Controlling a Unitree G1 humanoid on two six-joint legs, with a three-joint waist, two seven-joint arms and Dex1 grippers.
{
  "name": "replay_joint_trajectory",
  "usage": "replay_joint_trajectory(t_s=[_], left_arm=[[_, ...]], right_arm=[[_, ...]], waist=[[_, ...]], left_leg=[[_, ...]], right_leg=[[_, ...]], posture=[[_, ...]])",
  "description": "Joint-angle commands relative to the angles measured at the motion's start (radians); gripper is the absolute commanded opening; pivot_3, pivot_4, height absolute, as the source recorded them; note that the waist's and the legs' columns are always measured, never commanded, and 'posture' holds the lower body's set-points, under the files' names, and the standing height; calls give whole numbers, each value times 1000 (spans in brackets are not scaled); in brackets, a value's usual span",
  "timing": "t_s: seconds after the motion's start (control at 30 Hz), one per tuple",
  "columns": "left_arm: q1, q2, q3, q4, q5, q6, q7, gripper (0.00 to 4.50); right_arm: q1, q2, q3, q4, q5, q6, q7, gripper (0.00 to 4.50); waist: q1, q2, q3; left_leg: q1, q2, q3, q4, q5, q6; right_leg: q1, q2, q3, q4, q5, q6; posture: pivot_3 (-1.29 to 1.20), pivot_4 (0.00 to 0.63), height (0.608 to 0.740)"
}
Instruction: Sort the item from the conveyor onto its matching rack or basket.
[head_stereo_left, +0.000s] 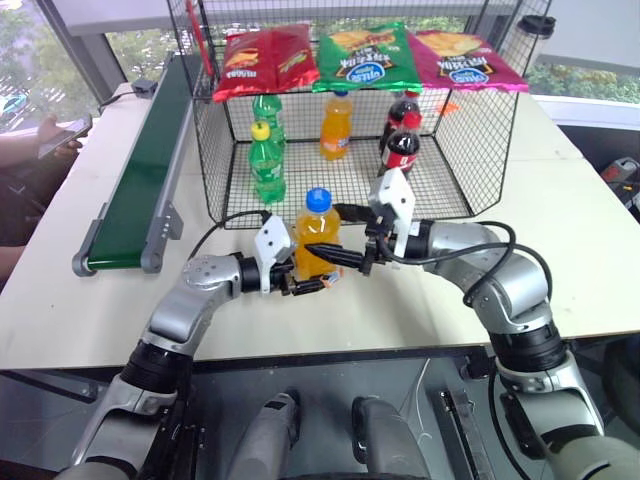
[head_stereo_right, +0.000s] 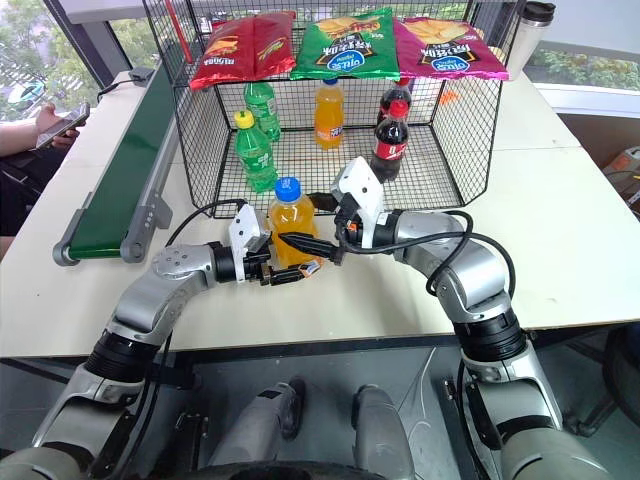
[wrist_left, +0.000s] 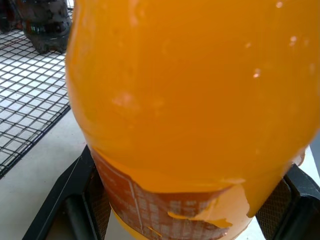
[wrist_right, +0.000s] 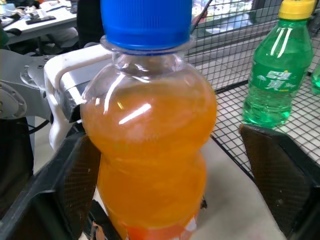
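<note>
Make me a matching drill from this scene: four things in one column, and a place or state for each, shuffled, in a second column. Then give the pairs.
Things:
1. orange bottle with blue cap
2. chip bags
3. cola bottles
4. conveyor

Places or states:
A. lying on the cage's top shelf
B. held in the left claw, in front of the cage
C. bare belt, left of the cage
D. standing on the cage's mesh floor, right side

Pairs: 1-B, 2-A, 3-D, 4-C
</note>
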Motion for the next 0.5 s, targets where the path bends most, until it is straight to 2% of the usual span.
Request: replay_joint_trajectory(t_s=[0.03,0.07,0.3,0.4,0.5], left_arm=[[-23,-12,4,-50,-8,-21,-13,3004],[-23,-13,4,-51,-7,-20,-13,3004],[-26,-17,17,-46,-5,8,6,3004],[-27,-26,28,-38,-4,-2,15,4435],[-26,-26,31,-38,20,-2,45,4435]], right_arm=[[-47,16,-32,1,-2,-24,-17,2205],[-48,18,-33,0,-1,-25,-15,2100],[-58,15,-32,-9,-7,-16,-23,2098],[-60,16,-34,-9,-11,-16,-28,2098],[-64,17,-38,-1,-19,-20,-41,2098]], waist=[[0,0,0],[0,0,0],[0,0,0],[0,0,0],[0,0,0]], left_leg=[[0,0,0,0,0,0],[0,0,0,0,0,0],[0,0,0,1,0,0],[0,0,0,1,0,0],[0,0,0,1,0,0]], right_leg=[[0,0,0,0,0,0],[0,0,0,0,0,0],[0,0,0,1,0,1],[0,0,0,1,0,1],[0,0,0,2,0,1]], posture=[[0,150,739],[0,150,739],[0,150,739],[0,150,739],[0,150,739]])
